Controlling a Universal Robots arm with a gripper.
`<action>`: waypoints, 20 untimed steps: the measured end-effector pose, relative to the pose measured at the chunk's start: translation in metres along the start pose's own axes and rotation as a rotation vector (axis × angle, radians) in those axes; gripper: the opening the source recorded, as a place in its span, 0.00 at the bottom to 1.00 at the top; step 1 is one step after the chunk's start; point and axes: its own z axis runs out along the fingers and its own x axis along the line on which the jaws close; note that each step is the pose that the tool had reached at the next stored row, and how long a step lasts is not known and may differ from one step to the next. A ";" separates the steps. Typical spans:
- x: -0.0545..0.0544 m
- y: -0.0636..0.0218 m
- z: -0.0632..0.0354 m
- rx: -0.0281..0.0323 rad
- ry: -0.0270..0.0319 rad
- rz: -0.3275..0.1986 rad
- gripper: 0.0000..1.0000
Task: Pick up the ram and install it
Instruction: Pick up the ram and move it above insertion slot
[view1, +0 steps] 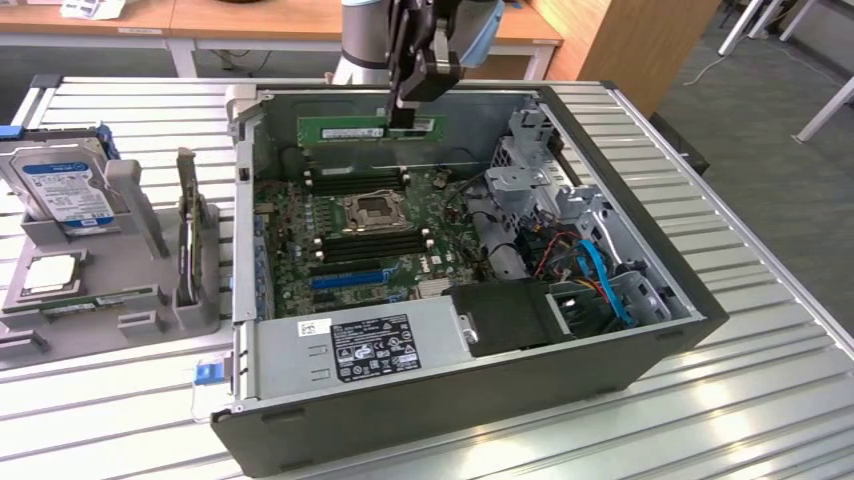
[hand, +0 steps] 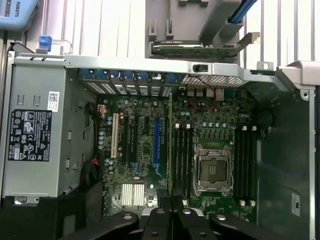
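My gripper (view1: 404, 118) is shut on the ram (view1: 363, 130), a long thin green stick held level by its right end, hanging above the far part of the open computer case (view1: 667, 300). It hovers over the motherboard (view1: 400, 265), apart from the black memory slots (view1: 354, 178) beside the CPU socket (view1: 370, 210). In the wrist view the ram (hand: 170, 140) shows edge-on as a thin line running out from the black fingers (hand: 159, 220), just beside the memory slots (hand: 182, 160) next to the socket (hand: 212, 167).
The case lies open on a slatted metal table (view1: 747, 400), with a grey power supply (view1: 360, 350) at its near end and drive bays with blue cables (view1: 601, 285) on the exterior view's right. A grey fixture (view1: 134, 300) on the exterior view's left holds a hard drive (view1: 60, 190) and a dark card (view1: 187, 230).
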 end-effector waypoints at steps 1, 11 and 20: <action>-0.003 -0.0001 0.0003 0.0001 -0.0001 0.000 0.12; -0.024 -0.0006 0.0023 0.0000 -0.0001 0.000 0.12; -0.024 -0.0011 0.0091 0.0001 -0.0002 0.000 0.12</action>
